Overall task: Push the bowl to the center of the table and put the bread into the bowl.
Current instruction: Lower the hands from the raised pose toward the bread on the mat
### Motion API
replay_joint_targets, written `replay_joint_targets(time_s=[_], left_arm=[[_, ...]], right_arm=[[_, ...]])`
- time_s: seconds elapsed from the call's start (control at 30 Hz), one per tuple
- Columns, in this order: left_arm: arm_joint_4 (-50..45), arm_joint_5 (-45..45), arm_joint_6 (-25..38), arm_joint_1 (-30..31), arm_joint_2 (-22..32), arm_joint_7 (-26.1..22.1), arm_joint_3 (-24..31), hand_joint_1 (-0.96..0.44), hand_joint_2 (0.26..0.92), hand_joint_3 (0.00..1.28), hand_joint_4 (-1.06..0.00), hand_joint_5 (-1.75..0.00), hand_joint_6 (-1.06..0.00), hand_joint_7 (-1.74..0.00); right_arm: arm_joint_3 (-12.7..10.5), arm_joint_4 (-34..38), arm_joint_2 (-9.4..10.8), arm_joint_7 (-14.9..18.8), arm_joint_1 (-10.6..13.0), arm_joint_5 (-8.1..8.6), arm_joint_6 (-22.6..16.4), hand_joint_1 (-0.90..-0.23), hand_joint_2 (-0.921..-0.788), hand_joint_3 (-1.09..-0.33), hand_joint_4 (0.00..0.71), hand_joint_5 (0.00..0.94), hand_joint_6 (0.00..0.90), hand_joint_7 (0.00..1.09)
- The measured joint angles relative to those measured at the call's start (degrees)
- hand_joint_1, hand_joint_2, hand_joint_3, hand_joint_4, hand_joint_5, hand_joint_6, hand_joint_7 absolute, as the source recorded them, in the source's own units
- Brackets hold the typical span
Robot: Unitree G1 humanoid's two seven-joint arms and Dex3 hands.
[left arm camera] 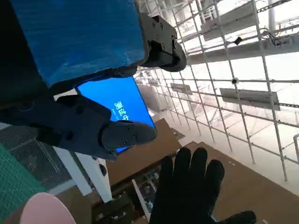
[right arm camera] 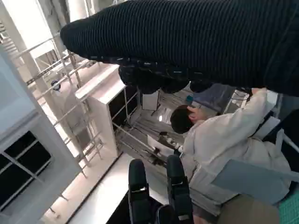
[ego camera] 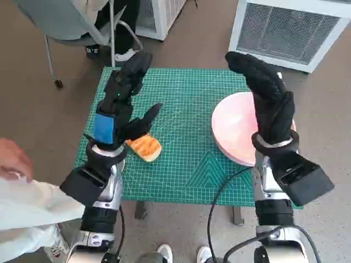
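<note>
A pink bowl (ego camera: 237,131) sits on the right part of the green mat (ego camera: 186,109), partly under my right hand (ego camera: 269,98). That gloved hand is raised above the bowl with its fingers stretched out, holding nothing. A golden piece of bread (ego camera: 146,147) lies near the mat's front left. My left hand (ego camera: 123,96) is lifted above and behind the bread, fingers spread, its thumb pointing up and away from the bread. In the left wrist view the bowl's rim (left arm camera: 44,207) and the gloved right hand (left arm camera: 191,189) show. The right wrist view shows the glove (right arm camera: 187,42).
A grey chair (ego camera: 71,24) and a person's feet stand beyond the mat's far left corner. White grilled units (ego camera: 290,27) stand at the back right. A person's hand and pale sleeve (ego camera: 22,192) reach in at the left edge. A person sits in the right wrist view (right arm camera: 224,144).
</note>
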Motion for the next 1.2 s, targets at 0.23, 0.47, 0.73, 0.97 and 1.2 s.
replay_joint_targets(time_s=[0.23,0.47,0.73,0.97,1.2], left_arm=[[0.0,0.0,0.0,0.0,0.0,0.0,0.0,-0.37,0.921,0.37,-0.38,0.0,-0.3,-0.31],[0.0,0.0,0.0,0.0,0.0,0.0,0.0,-0.37,0.921,0.37,-0.38,0.0,-0.3,-0.32],[0.0,-0.3,0.2,0.0,0.0,-0.1,-0.1,-0.37,0.921,0.37,-0.38,0.0,-0.29,-0.32],[0.0,-0.5,0.3,0.0,0.0,-0.2,-0.1,-0.37,0.921,0.36,-0.38,0.0,-0.29,-0.32],[-0.1,-0.5,0.3,0.1,0.1,-0.1,-0.2,-0.37,0.921,0.36,-0.38,0.0,-0.29,-0.32]], right_arm=[[0.1,0.0,0.0,0.1,0.2,0.22,0.0,-0.562,-0.921,-0.784,0.308,0.024,-0.001,0.7],[0.2,0.1,0.0,0.1,0.3,0.2,0.0,-0.558,-0.921,-0.786,0.308,0.023,-0.001,0.7],[0.3,0.2,0.0,0.1,0.4,0.21,0.0,-0.554,-0.921,-0.788,0.308,0.023,-0.001,0.7],[-0.2,0.6,-0.4,0.2,0.4,0.12,-0.3,-0.559,-0.921,-0.778,0.316,0.026,-0.001,0.7],[-4.5,5.6,-4.1,-3.8,-0.1,-3.53,-4.4,-0.535,-0.921,-0.805,0.323,0.029,-0.001,0.7]])
